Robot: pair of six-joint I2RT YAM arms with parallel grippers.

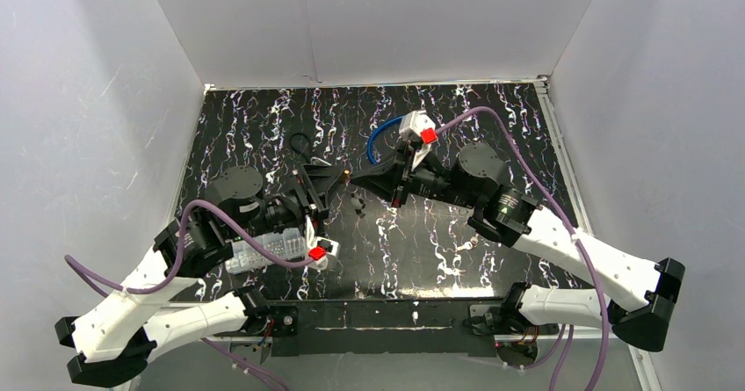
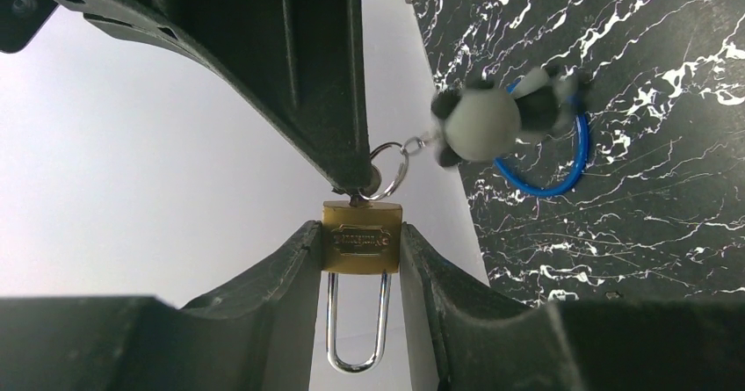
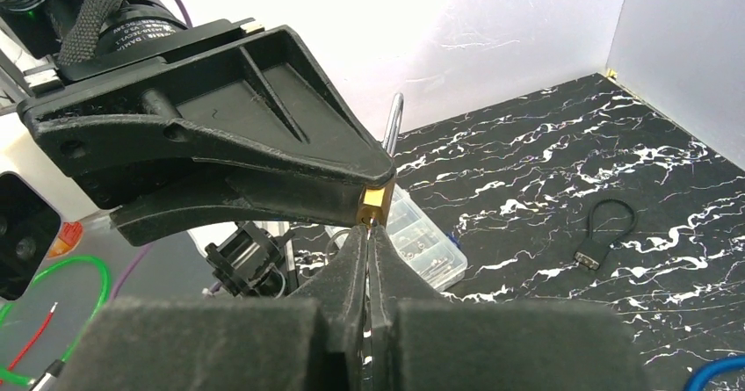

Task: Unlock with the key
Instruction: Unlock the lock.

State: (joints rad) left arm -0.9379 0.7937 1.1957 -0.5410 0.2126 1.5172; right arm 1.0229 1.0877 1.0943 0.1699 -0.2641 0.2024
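Note:
A brass padlock (image 2: pixel 361 243) with a silver shackle (image 2: pixel 358 321) sits clamped by its body between the pads of my left gripper (image 2: pixel 361 255), held up off the table. My right gripper (image 3: pixel 369 226) is shut with its tips pressed against the padlock's (image 3: pixel 376 201) keyhole end. The key is pinched between its pads and almost wholly hidden. A key ring (image 2: pixel 392 168) with a grey and black plush charm (image 2: pixel 479 124) hangs from it. In the top view the two grippers meet tip to tip at the padlock (image 1: pixel 348 178), left gripper (image 1: pixel 323 180) facing right gripper (image 1: pixel 362 178).
A clear plastic box of small parts (image 1: pixel 262 250) lies under the left arm. A blue loop (image 1: pixel 378 138) lies on the black marbled table (image 1: pixel 439 250) behind the right wrist, and a black cable loop (image 3: pixel 606 226) lies further left. White walls enclose the table.

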